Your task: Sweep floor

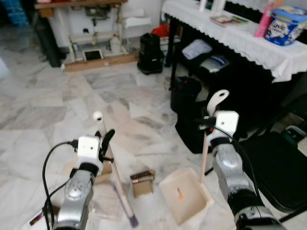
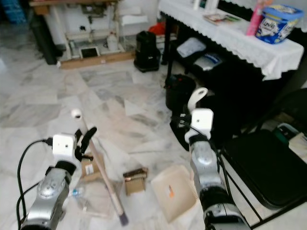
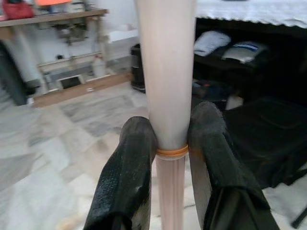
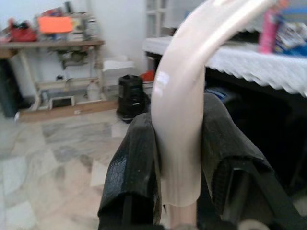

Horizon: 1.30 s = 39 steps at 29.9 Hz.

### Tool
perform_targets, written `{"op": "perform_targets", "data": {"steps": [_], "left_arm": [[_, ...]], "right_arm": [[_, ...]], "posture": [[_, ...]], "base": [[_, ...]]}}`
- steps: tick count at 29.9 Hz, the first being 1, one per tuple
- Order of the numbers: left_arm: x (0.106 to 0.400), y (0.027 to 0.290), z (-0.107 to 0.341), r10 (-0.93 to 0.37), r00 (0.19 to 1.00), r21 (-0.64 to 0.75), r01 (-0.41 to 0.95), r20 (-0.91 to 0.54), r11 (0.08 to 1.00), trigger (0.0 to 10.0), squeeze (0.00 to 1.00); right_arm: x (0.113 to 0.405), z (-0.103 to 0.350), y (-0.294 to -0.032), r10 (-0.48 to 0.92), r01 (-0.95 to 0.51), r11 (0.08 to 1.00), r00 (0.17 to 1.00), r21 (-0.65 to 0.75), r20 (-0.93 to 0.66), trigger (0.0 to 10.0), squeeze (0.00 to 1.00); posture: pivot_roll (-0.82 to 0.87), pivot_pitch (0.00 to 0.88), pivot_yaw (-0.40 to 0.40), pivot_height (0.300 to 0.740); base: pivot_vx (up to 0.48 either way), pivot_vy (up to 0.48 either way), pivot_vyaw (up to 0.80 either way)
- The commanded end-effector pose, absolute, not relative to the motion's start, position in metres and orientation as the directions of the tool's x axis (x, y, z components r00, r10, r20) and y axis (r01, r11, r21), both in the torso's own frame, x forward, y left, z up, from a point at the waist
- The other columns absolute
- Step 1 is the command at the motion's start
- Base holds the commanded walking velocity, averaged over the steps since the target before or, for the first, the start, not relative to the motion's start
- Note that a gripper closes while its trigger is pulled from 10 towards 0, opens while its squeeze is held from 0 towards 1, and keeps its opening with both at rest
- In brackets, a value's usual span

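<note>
My left gripper (image 1: 106,143) is shut on the pale pink broom handle (image 1: 114,175), which slants down to purple bristles (image 1: 132,221) on the marble floor. In the left wrist view, both fingers (image 3: 129,163) clamp the broom handle (image 3: 167,72). My right gripper (image 1: 209,122) is shut on the upright curved handle (image 1: 217,99) of a cream dustpan (image 1: 191,205). The dustpan rests on the floor with an orange scrap (image 1: 179,193) inside. A small brown cardboard box (image 1: 143,182) lies between broom and dustpan. Flat cardboard (image 1: 104,169) and a clear wrapper (image 2: 88,200) lie by the broom.
A black table with a white lace cloth (image 1: 240,36) runs along the right, with black bags (image 1: 189,117) beneath it. A black folding chair (image 1: 273,167) stands close at my right. A black bin (image 1: 150,52) and a wooden workbench (image 1: 81,5) stand at the back.
</note>
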<state>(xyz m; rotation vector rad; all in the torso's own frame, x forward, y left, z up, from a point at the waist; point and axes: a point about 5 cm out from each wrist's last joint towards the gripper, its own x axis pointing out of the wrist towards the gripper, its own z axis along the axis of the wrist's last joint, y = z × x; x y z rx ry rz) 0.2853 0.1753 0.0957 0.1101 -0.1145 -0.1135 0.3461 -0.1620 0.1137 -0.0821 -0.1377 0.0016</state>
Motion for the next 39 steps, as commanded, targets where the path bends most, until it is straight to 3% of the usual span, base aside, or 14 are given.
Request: {"op": "perform_targets", "data": {"steps": [1,23,39], "left_arm": [[0.2888,0.1696,0.1065,-0.141,0.977,0.122,0.123,0.157,0.985,10.0,0.0],[0.288,0.1711,0.1053,-0.124,0.981,0.105,0.109,0.146,0.988,10.0,0.0],[0.2888,0.1723,0.1055,-0.131,0.981,0.113,0.115,0.146,0.987,10.0,0.0]], "right_arm": [[0.3481,0.1241,-0.1682,-0.018,0.03,0.998,0.983,-0.064,0.183,10.0,0.0],[0.3453,0.1222,-0.1663,0.015,0.005,0.994,0.983,-0.109,0.182,10.0,0.0],[0.3458,0.1216,-0.1655,0.01,0.004,0.997,0.984,-0.082,0.177,10.0,0.0]], "posture": [[-0.04,0.031,-0.005,0.74],[-0.05,0.043,-0.008,0.74],[-0.05,0.038,-0.007,0.74]], "base": [[0.0,0.0,0.0],[0.0,0.0,0.1],[0.276,0.265,0.1]]}}
